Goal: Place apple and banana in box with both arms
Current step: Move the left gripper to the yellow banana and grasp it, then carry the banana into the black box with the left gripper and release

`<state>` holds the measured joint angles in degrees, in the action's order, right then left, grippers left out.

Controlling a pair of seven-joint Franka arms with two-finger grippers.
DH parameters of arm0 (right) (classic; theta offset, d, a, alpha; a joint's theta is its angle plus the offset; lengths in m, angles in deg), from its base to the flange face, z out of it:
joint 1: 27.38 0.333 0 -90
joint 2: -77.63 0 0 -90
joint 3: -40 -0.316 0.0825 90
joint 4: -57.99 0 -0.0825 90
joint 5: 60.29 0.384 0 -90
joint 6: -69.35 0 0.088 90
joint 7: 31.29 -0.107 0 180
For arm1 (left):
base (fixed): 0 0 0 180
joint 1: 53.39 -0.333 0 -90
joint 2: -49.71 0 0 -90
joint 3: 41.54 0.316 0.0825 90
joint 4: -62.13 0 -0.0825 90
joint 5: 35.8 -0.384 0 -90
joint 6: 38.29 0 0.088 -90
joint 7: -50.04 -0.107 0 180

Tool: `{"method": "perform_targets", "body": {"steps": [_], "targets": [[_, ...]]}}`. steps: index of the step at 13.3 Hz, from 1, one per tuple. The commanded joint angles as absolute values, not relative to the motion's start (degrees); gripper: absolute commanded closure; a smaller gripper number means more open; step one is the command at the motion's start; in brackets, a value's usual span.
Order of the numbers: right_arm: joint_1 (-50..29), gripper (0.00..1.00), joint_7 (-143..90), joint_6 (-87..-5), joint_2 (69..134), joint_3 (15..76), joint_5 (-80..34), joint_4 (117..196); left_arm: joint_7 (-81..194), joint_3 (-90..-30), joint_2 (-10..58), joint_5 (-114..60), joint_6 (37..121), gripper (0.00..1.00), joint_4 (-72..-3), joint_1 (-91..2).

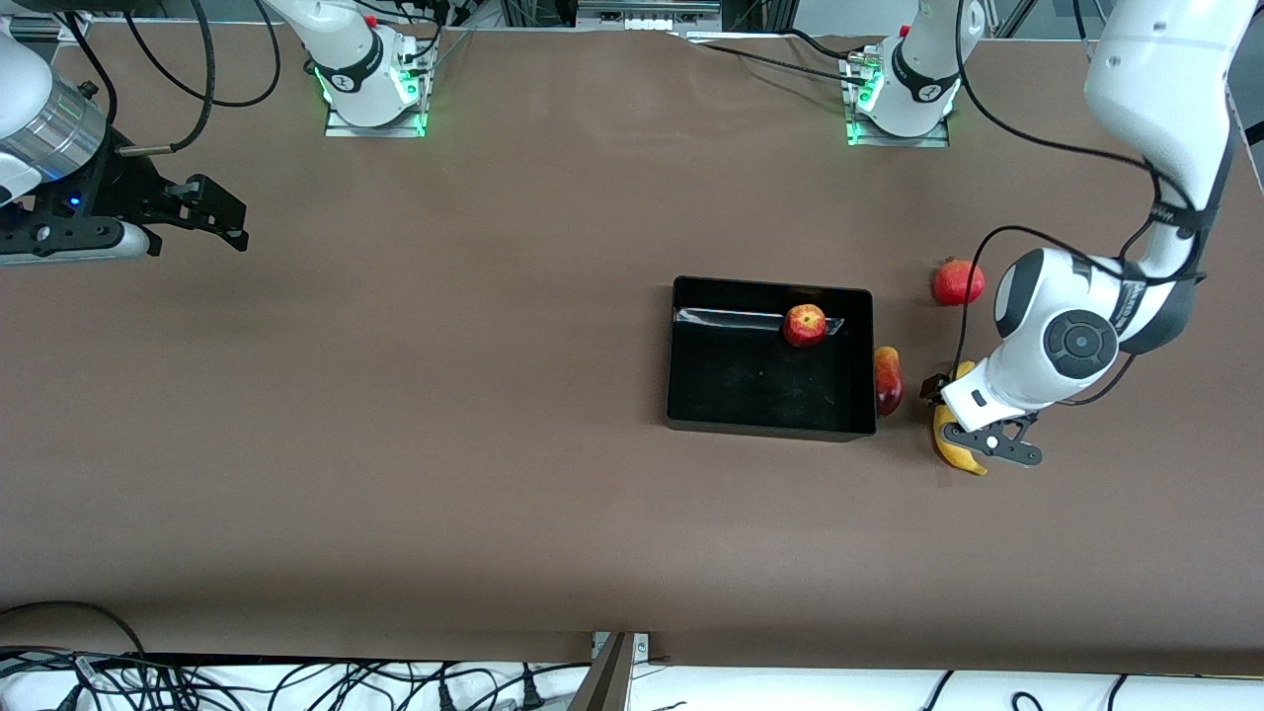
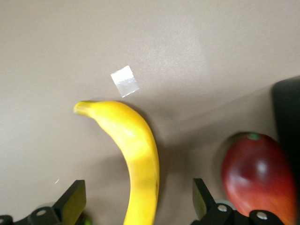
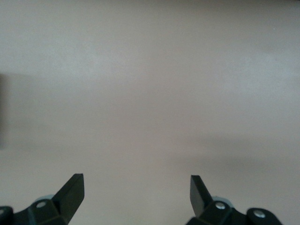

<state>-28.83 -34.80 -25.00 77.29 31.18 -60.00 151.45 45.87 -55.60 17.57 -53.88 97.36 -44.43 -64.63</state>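
Observation:
The small red apple [image 1: 806, 325] lies in the black box [image 1: 731, 400], by the wall nearest the robots' bases. The yellow banana [image 1: 956, 446] lies on the table beside the box toward the left arm's end. My left gripper [image 1: 973, 415] is low over the banana, open, with one finger on each side of it; the left wrist view shows the banana [image 2: 136, 154] between the fingertips [image 2: 75, 199]. My right gripper [image 1: 212, 212] is open and empty above the table at the right arm's end; the right wrist view shows its fingertips [image 3: 72, 187] over bare table.
A red-yellow mango [image 1: 888, 380] lies against the box's outer wall, between box and banana, and shows in the left wrist view [image 2: 255, 171]. A red pomegranate [image 1: 957, 282] lies farther from the front camera than the banana. A small tape patch [image 2: 125, 80] is on the table.

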Motion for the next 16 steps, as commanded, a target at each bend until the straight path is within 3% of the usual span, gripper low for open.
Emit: {"method": "perform_targets", "body": {"steps": [1, 2, 3, 4, 9, 12, 16], "targets": [[-29.66, 0.0, -34.81, -24.35, 77.63, 30.25, -60.37, 150.28, 44.94, -56.22, 15.53, -55.22, 101.46, 0.0, -46.24, -66.48], [-29.66, 0.0, -34.9, -24.35, 77.63, 30.25, -60.37, 150.28, 44.68, -56.22, 15.44, -55.22, 101.46, 0.23, -46.42, -66.84], [-29.66, 0.0, -34.9, -24.35, 77.54, 30.33, -60.37, 150.28, 43.11, -56.22, 15.7, -55.22, 101.11, 0.76, -46.42, -66.93], [-29.66, 0.0, -34.9, -24.35, 77.63, 30.33, -60.37, 150.28, 41.96, -56.22, 15.61, -55.22, 101.11, 0.98, -46.42, -67.1], [-29.66, 0.0, -34.9, -24.35, 77.63, 30.33, -60.37, 150.28, 40.72, -57.09, 16.74, -54.79, 97.27, 1.0, -45.9, -68.34], [-29.66, 0.0, -34.9, -24.35, 77.54, 30.25, -60.37, 150.28, 42.29, -62.53, 22.72, -51.02, 84.37, 1.0, -42.31, -68.16], [-29.66, 0.0, -34.9, -24.43, 77.63, 30.25, -60.37, 150.28, 57.27, -71.85, 22.91, -45.11, 61.94, 1.0, -27.72, -64.75]]}}
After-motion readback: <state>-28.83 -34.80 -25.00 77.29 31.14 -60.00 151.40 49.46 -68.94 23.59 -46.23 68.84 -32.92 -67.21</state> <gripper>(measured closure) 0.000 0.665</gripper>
